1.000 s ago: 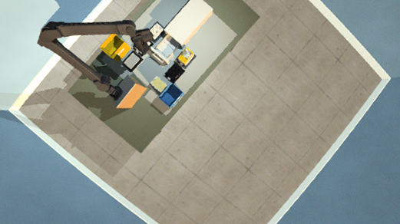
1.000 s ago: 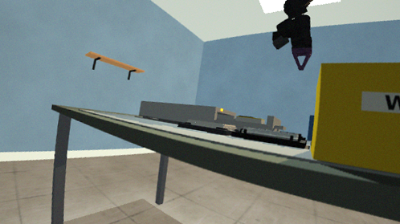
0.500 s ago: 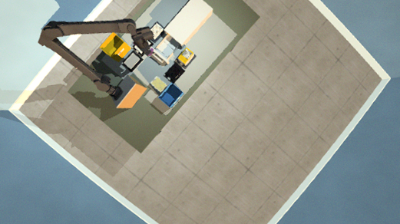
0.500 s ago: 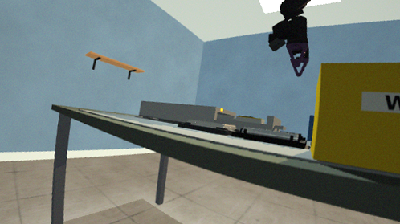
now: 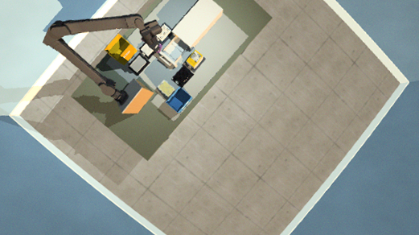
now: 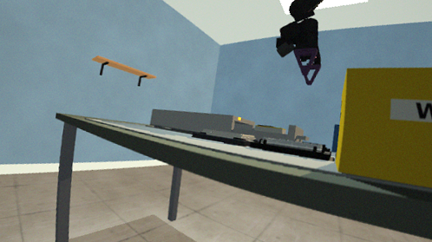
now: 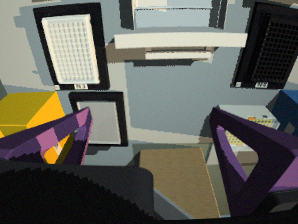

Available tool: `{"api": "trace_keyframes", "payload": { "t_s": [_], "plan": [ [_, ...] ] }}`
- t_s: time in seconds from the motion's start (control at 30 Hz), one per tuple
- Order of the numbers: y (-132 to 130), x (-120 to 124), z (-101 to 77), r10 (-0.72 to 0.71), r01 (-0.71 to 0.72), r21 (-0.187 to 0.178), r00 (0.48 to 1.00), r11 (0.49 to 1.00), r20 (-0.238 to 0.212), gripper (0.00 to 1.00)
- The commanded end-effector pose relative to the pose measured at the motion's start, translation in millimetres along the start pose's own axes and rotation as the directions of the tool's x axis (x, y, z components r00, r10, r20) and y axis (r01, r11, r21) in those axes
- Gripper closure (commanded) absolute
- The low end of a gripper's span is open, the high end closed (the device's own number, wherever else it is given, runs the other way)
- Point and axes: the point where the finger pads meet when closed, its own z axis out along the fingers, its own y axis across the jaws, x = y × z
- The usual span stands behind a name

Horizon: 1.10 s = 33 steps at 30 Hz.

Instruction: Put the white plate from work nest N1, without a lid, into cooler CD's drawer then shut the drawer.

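My gripper is wide open and empty, high above the bench before the drawer. A white gridded plate without a lid lies in a black nest left of the drawer front; its label is too blurred to read surely. The cooler's drawer stands open, with its white front and bar handle toward the base. The cooler's housing is behind. The amber lamp is lit. Most of the drawer's inside is out of the wrist view.
A grey-topped nest is nearer the base. The yellow bin stands left. Right are a black plate, a yellow-topped item, the tip box and the blue bin.
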Motion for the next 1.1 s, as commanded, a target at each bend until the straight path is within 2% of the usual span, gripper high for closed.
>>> {"api": "trace_keyframes", "payload": {
  "t_s": [0.0,0.2,0.23,0.27,0.3,0.7,0.77,0.8,0.87,1.07],
  "plan": [
    [16,-34,-8.4,-0.025,0.025,0.016,0.999,1.0,0.046,0.0],
    [26,-45,-2.6,-0.025,0.025,0.014,0.999,1.0,0.046,0.0],
    [21,-48,-13.5,-0.01,0.009,0.016,0.997,1.0,0.07,0.0],
    [29,-51,-1.4,-0.022,0.021,0.014,0.999,1.0,0.049,0.0],
    [34,-54,1.8,-0.025,0.025,0.013,0.999,1.0,0.046,0.0],
    [65,-87,19.2,-0.025,0.025,0.01,0.999,1.0,0.045,0.0],
    [65,-87,19.2,-0.025,0.025,0.01,0.999,1.0,0.045,0.0],
    [54,-91,5.5,-0.001,0.001,0.01,0.997,1.0,0.072,0.0],
    [72,-95,23.5,-0.025,0.025,0.009,0.999,1.0,0.045,0.0],
    [88,-112,32.1,-0.025,0.025,0.007,0.999,1.0,0.045,0.0]
  ]
}}
